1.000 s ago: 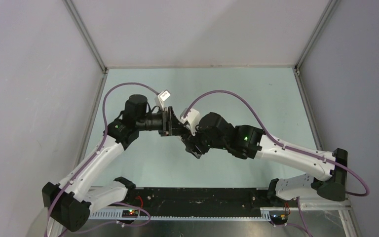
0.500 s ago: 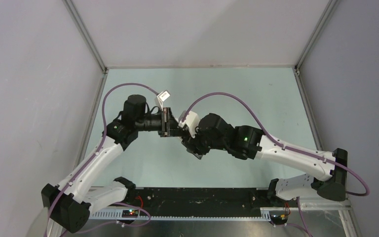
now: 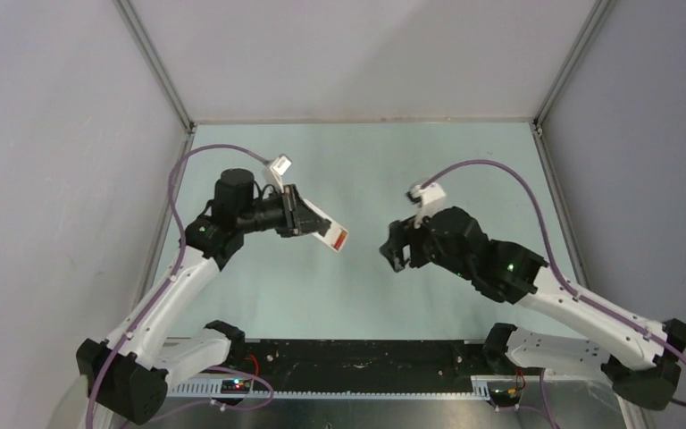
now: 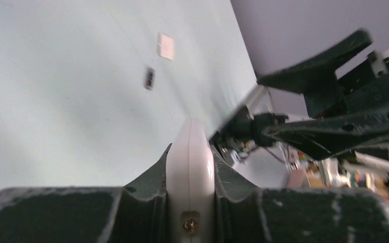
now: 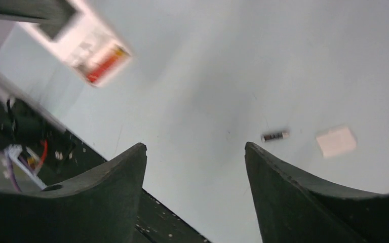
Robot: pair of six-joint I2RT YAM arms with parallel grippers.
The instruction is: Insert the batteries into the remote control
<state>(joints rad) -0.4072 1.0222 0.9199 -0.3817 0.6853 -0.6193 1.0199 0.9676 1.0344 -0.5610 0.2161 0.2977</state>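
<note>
Left pincer (image 3: 302, 217) pinches the white red-panelled remote control (image 3: 330, 233); spread right pincer (image 5: 195, 149) could roll the dark cylindrical battery (image 5: 275, 135) at three o'clock.

Pale-green table (image 5: 207, 76) w/ dark battery (image 5: 275, 135) & white cover (image 5: 336, 141)

From my remote desk I am looking at the left arm (image 3: 179, 286) and right arm (image 3: 581, 304), both wearing white shells over black joints, each trailing a purple cable (image 3: 475, 162) and glowing with a green light (image 3: 510, 267) (a brass-coloured screw (image 4: 190, 226) is glinting between the left wrist's scuffed dark fingers (image 4: 55, 212)).
</note>
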